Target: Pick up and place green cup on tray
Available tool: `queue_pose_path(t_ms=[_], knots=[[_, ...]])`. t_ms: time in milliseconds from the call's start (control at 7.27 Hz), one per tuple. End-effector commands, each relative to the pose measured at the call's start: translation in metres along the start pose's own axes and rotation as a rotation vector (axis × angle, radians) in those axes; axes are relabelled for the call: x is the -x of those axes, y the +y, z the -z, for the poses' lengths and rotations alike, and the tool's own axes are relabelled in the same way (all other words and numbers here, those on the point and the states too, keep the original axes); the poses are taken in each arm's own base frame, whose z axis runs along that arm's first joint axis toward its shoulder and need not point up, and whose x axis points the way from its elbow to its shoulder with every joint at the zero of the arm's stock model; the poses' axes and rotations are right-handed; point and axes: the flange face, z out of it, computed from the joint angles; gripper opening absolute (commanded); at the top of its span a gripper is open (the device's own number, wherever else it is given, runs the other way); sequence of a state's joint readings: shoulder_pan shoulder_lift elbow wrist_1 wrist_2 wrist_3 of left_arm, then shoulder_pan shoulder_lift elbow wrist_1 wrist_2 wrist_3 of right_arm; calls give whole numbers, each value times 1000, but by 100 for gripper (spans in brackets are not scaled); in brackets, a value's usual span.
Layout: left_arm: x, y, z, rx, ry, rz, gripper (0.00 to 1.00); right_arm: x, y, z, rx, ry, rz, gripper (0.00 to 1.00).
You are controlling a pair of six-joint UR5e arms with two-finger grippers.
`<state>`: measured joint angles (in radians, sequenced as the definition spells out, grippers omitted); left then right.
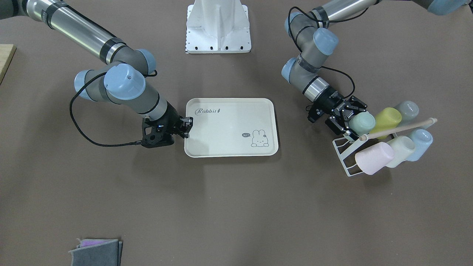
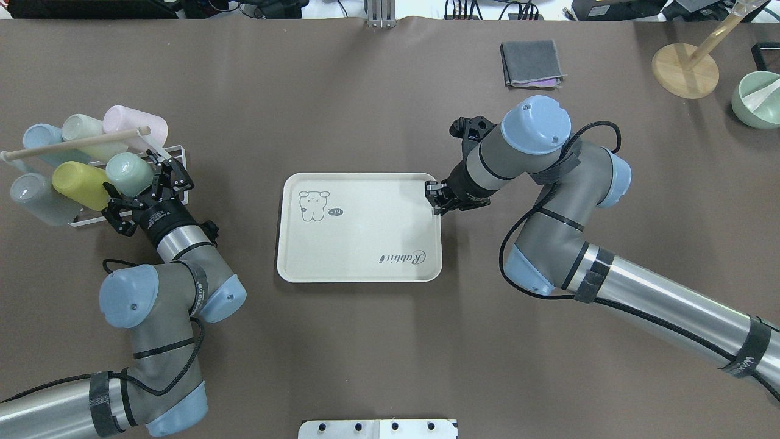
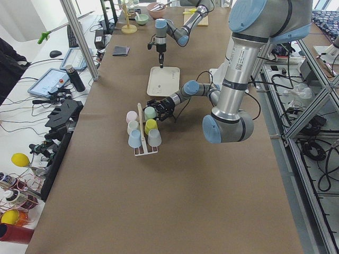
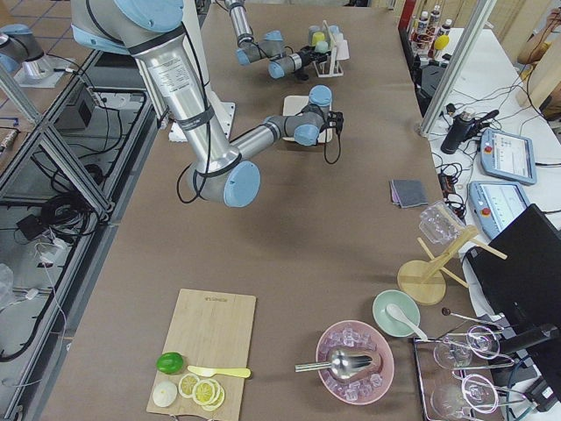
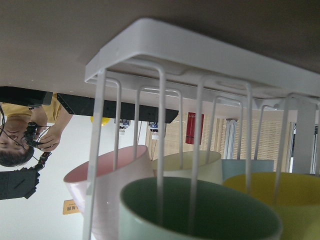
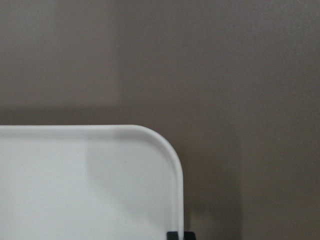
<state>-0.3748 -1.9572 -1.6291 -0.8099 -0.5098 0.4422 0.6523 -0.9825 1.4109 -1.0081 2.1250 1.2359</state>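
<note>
- The table (image 2: 365, 341) is brown. On it we see a folded grey cloth (image 2: 530, 61), well away from the work.
- The tray (image 2: 365, 244) lies flat in the middle with nothing on it. The right gripper (image 2: 436, 200) looks pinched onto its rim near a corner.
- A white wire rack (image 5: 200, 50) on our left side carries the pastel cups on prongs.
- The green cup (image 2: 129, 174) sits at the rack's tray-side end, with its mouth down toward the rack's base. The left gripper's fingers are spread on either side of the cup, not yet clamped.
- We judge the cup light, stiff and fairly grippy. Pinch across the wall near the rim, then draw it straight off its prong.
- The yellow cup (image 2: 79, 183) lies just beside it, and the wooden rod (image 2: 73, 141) crosses close above. Both crowd the way out.
</note>
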Motion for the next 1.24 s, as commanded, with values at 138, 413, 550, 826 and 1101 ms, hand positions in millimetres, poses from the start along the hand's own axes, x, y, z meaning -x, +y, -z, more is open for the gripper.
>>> queue_pose_path(t_ms=[138, 413, 550, 826, 1101], knots=[[-3, -5, -3, 1, 0, 0, 85, -7, 1, -2, 3, 8, 19, 9], [0, -4, -4, 15, -24, -3, 60, -10, 1, -3, -4, 11, 11, 99], [1, -2, -4, 23, -43, 0, 38, -11, -6, 4, -8, 11, -2, 100], [6, 6, 0, 15, -49, 17, 16, -54, -52, 59, 3, -5, -67, 100], [8, 11, 2, 9, -51, 28, 14, -140, -82, 129, -5, -23, -32, 100]])
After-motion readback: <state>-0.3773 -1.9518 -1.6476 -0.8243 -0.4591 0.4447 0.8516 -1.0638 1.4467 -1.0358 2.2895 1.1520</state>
